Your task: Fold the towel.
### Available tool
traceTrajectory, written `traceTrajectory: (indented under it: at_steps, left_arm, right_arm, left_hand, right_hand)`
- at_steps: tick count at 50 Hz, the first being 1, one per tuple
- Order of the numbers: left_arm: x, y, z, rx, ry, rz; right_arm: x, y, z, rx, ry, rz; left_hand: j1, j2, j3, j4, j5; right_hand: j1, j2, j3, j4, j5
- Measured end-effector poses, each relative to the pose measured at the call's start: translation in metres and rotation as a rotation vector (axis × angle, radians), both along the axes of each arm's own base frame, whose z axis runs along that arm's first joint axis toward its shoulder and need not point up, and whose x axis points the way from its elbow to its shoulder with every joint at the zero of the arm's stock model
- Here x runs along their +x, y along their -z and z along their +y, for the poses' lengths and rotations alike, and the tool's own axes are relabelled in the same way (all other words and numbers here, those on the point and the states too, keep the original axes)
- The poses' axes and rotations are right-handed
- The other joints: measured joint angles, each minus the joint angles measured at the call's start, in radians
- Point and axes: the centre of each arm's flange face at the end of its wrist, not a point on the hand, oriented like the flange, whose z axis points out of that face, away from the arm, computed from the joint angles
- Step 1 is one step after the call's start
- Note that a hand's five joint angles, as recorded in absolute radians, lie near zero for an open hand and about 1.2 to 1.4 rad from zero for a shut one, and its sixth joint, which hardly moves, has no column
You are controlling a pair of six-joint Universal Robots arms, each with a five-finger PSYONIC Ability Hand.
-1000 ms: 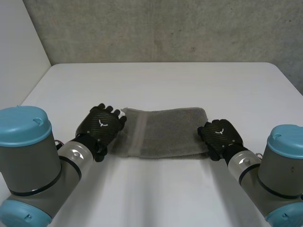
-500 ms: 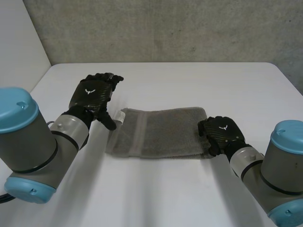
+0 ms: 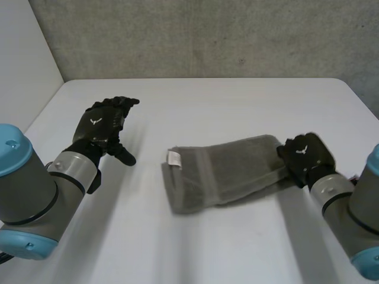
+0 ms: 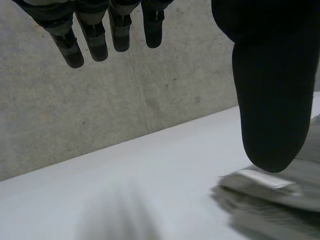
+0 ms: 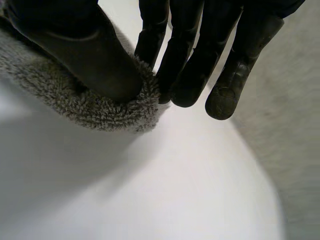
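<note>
A folded grey towel (image 3: 225, 174) lies slantwise on the white table (image 3: 237, 106), its 3 o'clock end pinched between thumb and fingers of the robot's right hand (image 3: 305, 157). The left hand (image 3: 102, 125), fingers loose and holding nothing, hangs well apart at the towel's 10 o'clock.

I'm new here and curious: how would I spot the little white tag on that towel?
On the white table lies a folded grey terry towel, pinched at one end by the right hand. The small white tag sits at its other end, the only white patch on grey.
</note>
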Motion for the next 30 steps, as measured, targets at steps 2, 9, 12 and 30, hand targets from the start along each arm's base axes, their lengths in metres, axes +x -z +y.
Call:
traceTrajectory:
  at_steps: [2,9,12,30]
  left_arm:
    - [0.001,-0.001,0.0,-0.002,-0.002,0.001]
    - [0.002,-0.004,0.001,-0.011,-0.004,0.003]
    - [0.002,-0.005,0.002,-0.014,-0.004,0.004]
    - [-0.003,-0.004,0.008,-0.011,0.017,0.002]
  right_arm:
    - [0.005,-0.01,-0.003,-0.062,-0.024,0.051]
    - [0.088,-0.037,0.03,-0.228,-0.302,0.088]
    - [0.12,-0.027,0.058,-0.217,-0.425,0.095]
    - [0.128,-0.03,0.113,-0.109,-0.532,-0.096]
  left_hand:
    - [0.0,0.0,0.0,0.0,0.0]
    - [0.0,0.0,0.0,0.0,0.0]
    - [0.0,0.0,0.0,0.0,0.0]
    - [0.0,0.0,0.0,0.0,0.0]
  right_hand:
    - [0.001,0.0,0.0,0.0,0.0]
    - [0.004,0.0,0.0,0.0,0.006]
    - [0.004,0.008,0.0,0.0,0.006]
    - [-1.089,-1.076,-1.091,-1.076,-1.091]
